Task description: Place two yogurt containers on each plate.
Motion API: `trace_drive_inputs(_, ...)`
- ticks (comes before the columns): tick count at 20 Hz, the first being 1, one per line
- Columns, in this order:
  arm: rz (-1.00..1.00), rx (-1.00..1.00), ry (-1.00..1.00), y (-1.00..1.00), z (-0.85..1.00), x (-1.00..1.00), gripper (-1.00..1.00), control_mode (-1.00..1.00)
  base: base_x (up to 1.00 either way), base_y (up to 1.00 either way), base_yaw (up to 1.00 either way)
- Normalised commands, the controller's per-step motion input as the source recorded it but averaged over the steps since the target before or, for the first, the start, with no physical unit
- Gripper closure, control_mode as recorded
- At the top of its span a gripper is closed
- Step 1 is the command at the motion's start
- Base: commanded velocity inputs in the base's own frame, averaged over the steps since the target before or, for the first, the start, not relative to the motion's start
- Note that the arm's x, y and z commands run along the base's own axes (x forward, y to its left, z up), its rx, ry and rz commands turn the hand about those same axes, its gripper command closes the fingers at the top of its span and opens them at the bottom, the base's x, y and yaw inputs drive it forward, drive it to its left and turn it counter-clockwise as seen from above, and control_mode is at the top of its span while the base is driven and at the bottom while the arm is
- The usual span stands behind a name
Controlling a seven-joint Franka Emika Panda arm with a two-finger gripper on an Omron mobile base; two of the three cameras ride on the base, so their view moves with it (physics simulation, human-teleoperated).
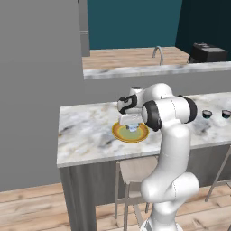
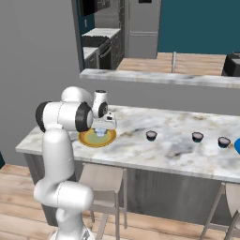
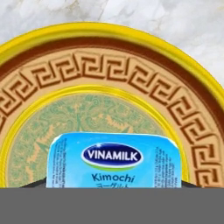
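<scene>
Vinamilk yogurt cup (image 3: 113,159) hangs over the orange-rimmed plate (image 1: 118,131), apparently gripped, though jaw spread is hidden; placing step underway; next: lower, release, then fetch 1 of 3 dark cups (image 2: 151,136) on the surface (image 2: 178,150).

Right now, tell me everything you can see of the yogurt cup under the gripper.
The pale blue yogurt cup has a foil-like lid printed VINAMILK in a dark blue oval, with Kimochi below. It sits lid-up over the greenish centre of the orange-rimmed plate, directly under the gripper. The fingertips flank it at the hand view's bottom edge; contact with fingers or plate is unclear.
</scene>
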Motion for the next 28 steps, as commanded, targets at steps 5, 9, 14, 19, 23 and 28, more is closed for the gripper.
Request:
trace_drive_inputs(5, 0.0, 0.0, 0.0, 0.0, 0.0, 0.0, -1.0, -1.0, 0.0, 0.0, 0.0)
trace_drive_inputs(9, 0.0, 0.0, 0.0, 0.0, 0.0, 0.0, -1.0, -1.0, 0.0, 0.0, 0.0)
trace_drive_inputs(14, 0.0, 0.0, 0.0, 0.0, 0.04, 0.0, -1.0, -1.0, 0.0, 0.0, 0.0)
trace_drive_inputs(19, 0.0, 0.0, 0.0, -0.15, 0.6, -0.01, -1.0, -1.0, 0.0, 0.0, 0.0)
trace_drive_inputs(23, 0.0, 0.0, -0.04, -0.49, 0.57, -0.22, -1.0, -1.0, 0.0, 0.0, 0.0)
trace_drive_inputs(28, 0.0, 0.0, -0.01, -0.81, 0.39, -0.27, -1.0, -1.0, 0.0, 0.0, 0.0)
